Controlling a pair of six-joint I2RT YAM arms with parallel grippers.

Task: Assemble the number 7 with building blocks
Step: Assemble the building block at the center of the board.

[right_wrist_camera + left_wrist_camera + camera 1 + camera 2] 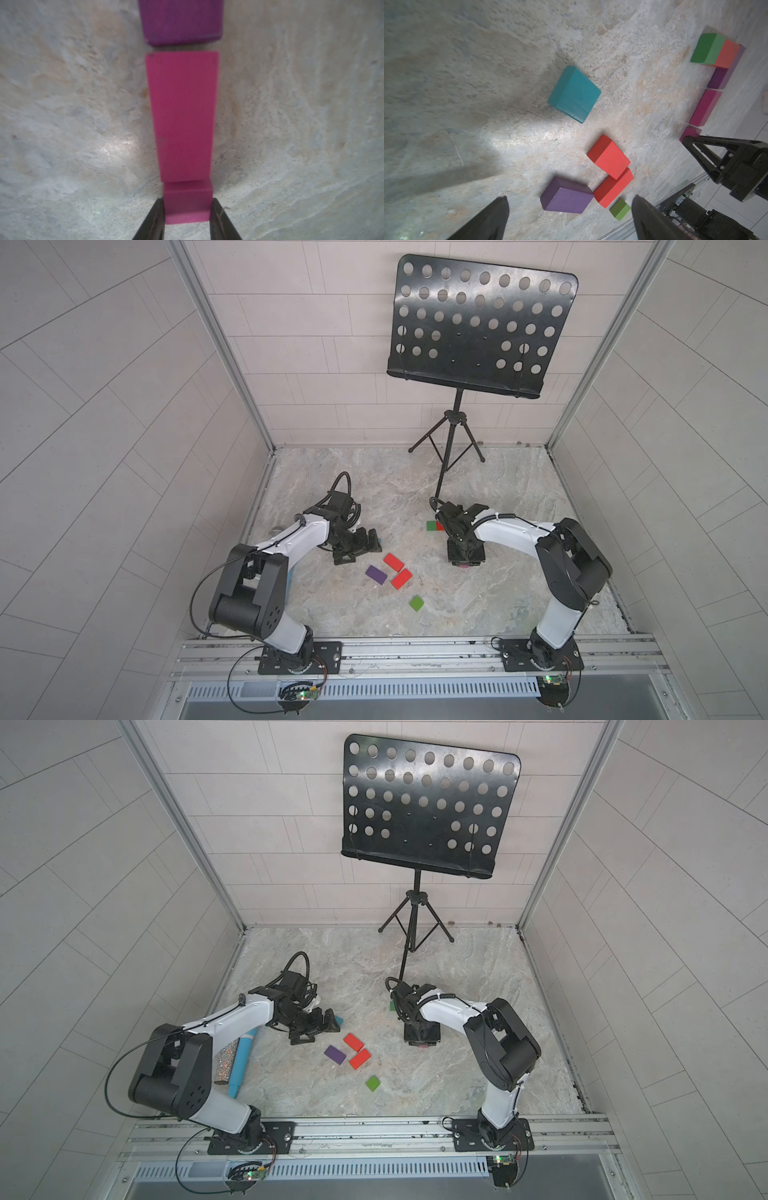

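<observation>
left gripper (359,551): jaws wide apart, holding nothing, teal block (575,93) just beside it. Loose in the middle: purple block (376,575), two red blocks (393,562), green square (417,603). Right of those lies number 7 (705,108): green-red bar (434,526), then a stem of purple stem block (180,20), long magenta block (182,116) and small magenta square (187,193) at the end. right gripper (187,200): closed against that square's two sides.

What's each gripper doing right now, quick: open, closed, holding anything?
Left gripper: open, holding nothing.
Right gripper: closed on the small magenta block, fingers against both its sides.
</observation>
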